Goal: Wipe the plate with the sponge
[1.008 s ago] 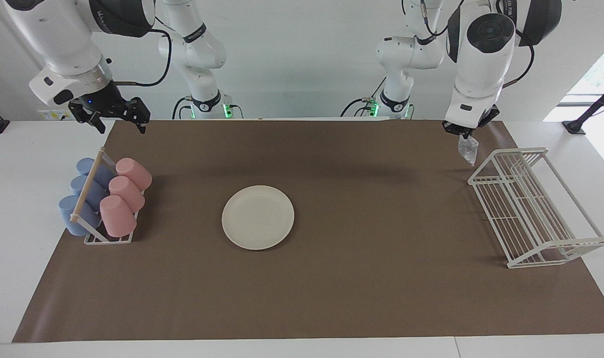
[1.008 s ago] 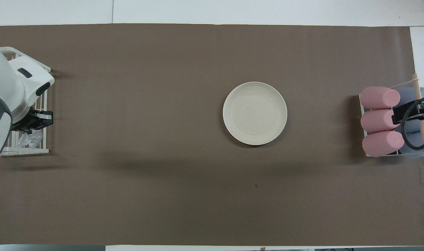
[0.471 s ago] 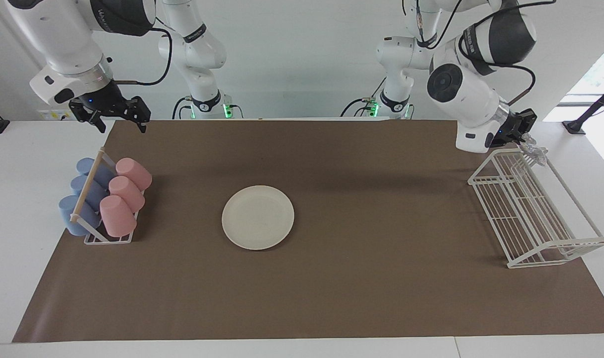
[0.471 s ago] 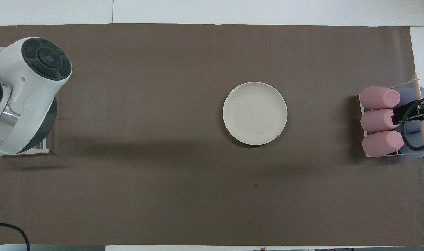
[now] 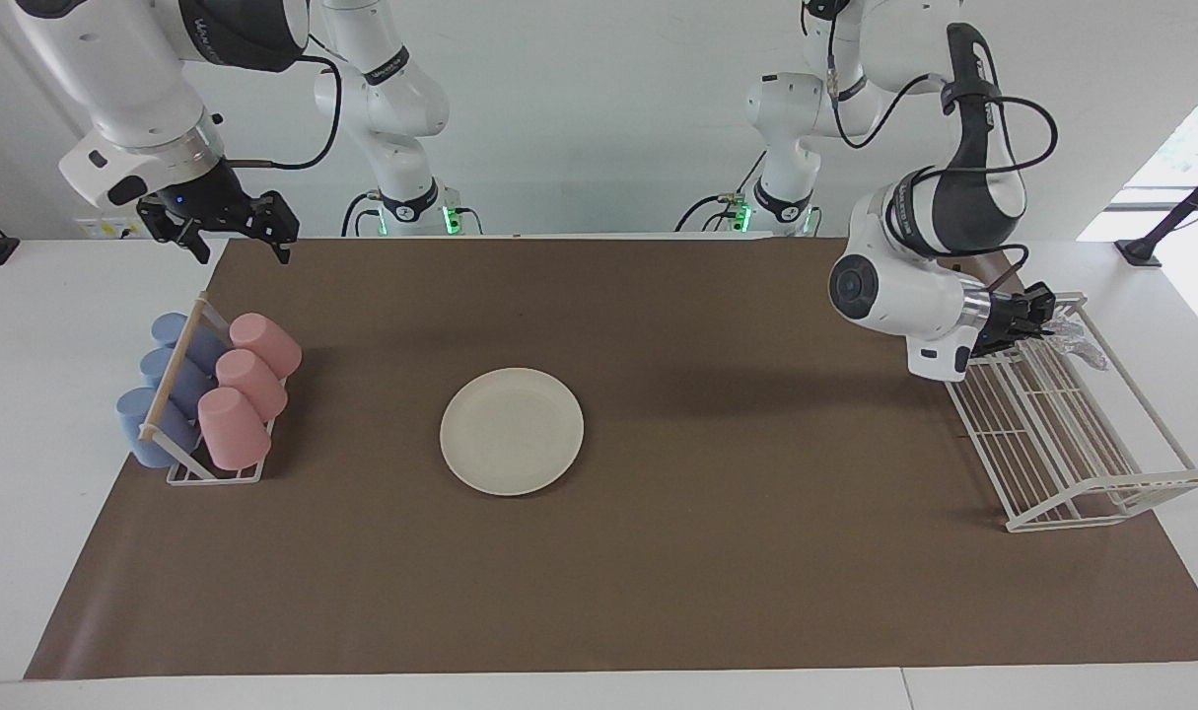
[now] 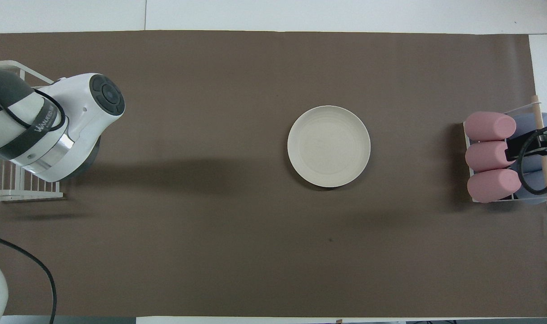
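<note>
Right gripper [image 5: 232, 237], fingers spread, hovers over brown paper mat [image 5: 717, 552] corner, above wire stand of pink and blue plastic cups [image 5: 209, 394]; arm waits. Round cream-white shallow-rimmed plate [image 5: 512, 431] lies mid-mat, bare brown mat all round, well apart from both racks. Left gripper [image 5: 1040, 316] clamped on small silvery-grey wrinkly mesh sponge [image 5: 1080, 340], over white wire rack [image 5: 1062, 434] at left arm's end, by its upper rim. Contact with rim: cannot tell.

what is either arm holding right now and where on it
The left gripper is shut on one edge of the sponge, over the wire rack. The right gripper, open, holds nothing.
</note>
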Tool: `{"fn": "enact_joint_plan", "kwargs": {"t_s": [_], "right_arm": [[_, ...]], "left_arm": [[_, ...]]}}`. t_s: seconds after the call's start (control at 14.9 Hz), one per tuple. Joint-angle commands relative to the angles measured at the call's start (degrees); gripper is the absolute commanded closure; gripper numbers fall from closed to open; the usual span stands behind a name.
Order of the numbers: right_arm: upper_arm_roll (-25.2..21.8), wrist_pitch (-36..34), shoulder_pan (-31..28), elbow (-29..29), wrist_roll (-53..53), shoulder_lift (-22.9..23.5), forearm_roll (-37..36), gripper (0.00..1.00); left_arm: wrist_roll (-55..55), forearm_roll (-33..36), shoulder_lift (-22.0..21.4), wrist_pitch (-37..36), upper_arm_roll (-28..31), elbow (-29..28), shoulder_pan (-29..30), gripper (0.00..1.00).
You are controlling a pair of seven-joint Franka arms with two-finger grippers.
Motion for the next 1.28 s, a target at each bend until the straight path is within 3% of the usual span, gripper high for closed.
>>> {"fn": "enact_joint_plan", "kwargs": {"t_s": [0.0, 0.4, 0.47, 0.61, 0.67, 0.74, 0.81, 1.21], "right_arm": [[-0.3, -0.2, 0.2, -1.2, -1.1, -1.2, -0.1, 0.0], [-0.3, -0.2, 0.2, -1.2, -1.1, -1.2, -0.1, 0.0], [-0.3, -0.2, 0.2, -1.2, -1.1, -1.2, -0.1, 0.0], [-0.3, -0.2, 0.2, -1.2, -1.1, -1.2, -0.1, 0.0], [-0.3, -0.2, 0.2, -1.2, -1.1, -1.2, -0.1, 0.0], [-0.3, -0.2, 0.2, -1.2, -1.1, -1.2, -0.1, 0.0], [-0.3, -0.2, 0.2, -1.2, -1.1, -1.2, -0.1, 0.0], [-0.3, -0.2, 0.2, -1.2, -1.1, -1.2, -0.1, 0.0]], "left_arm": [[-4.4, 1.7, 2.4, 0.8, -0.2, 0.2, 0.1, 1.0], [-4.2, 0.8, 2.4, 3.9, -0.4, -0.3, 0.2, 1.0], [-4.2, 0.7, 2.4, 4.4, -0.4, -0.3, 0.3, 0.95], [-4.3, 0.3, 2.5, 4.9, -0.4, -0.3, 0.8, 0.51], [-4.2, 0.3, 2.5, 5.3, -0.3, -0.2, 0.9, 0.11], [-4.2, 0.2, 2.5, 5.5, -0.4, -0.2, 0.9, 0.04], [-4.2, 0.2, 2.5, 5.6, -0.4, -0.1, 0.9, 0.0], [-4.2, -4.0, 1.7, 6.7, -0.3, 1.1, 1.5, 0.0]]}}
